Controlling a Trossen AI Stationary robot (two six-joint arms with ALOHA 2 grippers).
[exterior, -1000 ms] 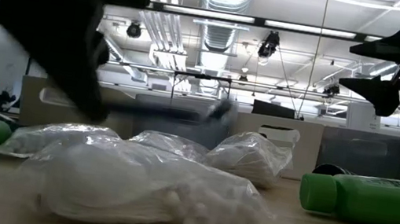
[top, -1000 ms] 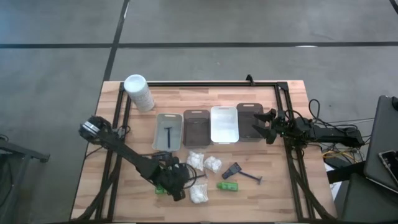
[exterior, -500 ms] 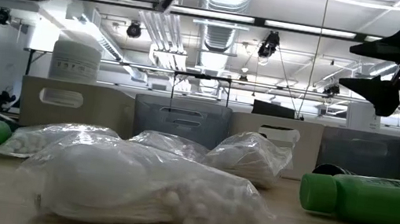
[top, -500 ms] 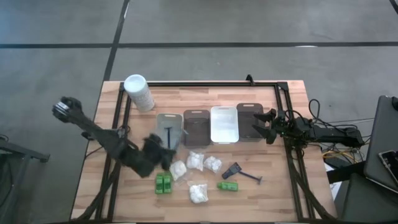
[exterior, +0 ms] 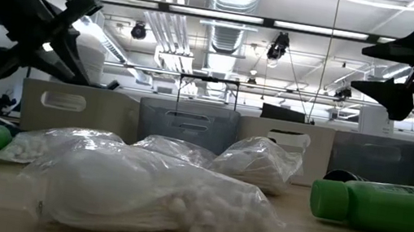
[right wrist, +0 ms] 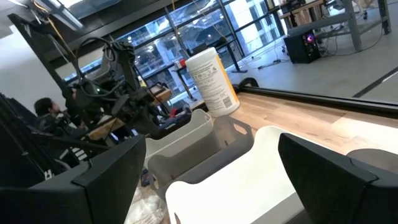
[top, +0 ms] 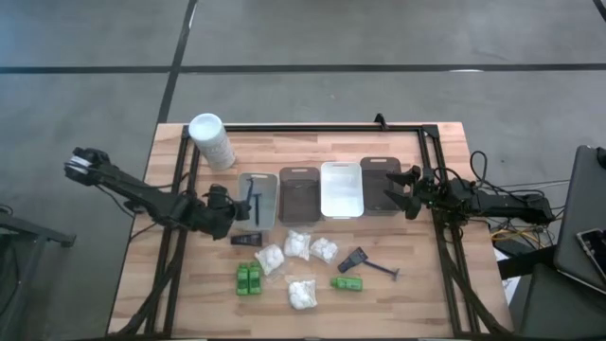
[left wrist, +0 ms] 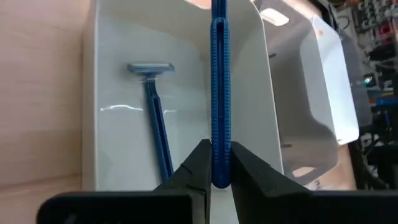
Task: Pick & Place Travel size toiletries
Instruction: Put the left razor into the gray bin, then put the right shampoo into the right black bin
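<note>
Now your left gripper (left wrist: 214, 163) pinches a razor (left wrist: 219, 93) in its jaws over the grey tray (left wrist: 115, 74), beside the razor inside. Lower it level, then release. Right jaws wait wide.

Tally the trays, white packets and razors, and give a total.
Trays: 4
Packets: 4
Razors: 3, one in the grey tray, one held by the left pincer at, one on the table
Total: 11
</note>
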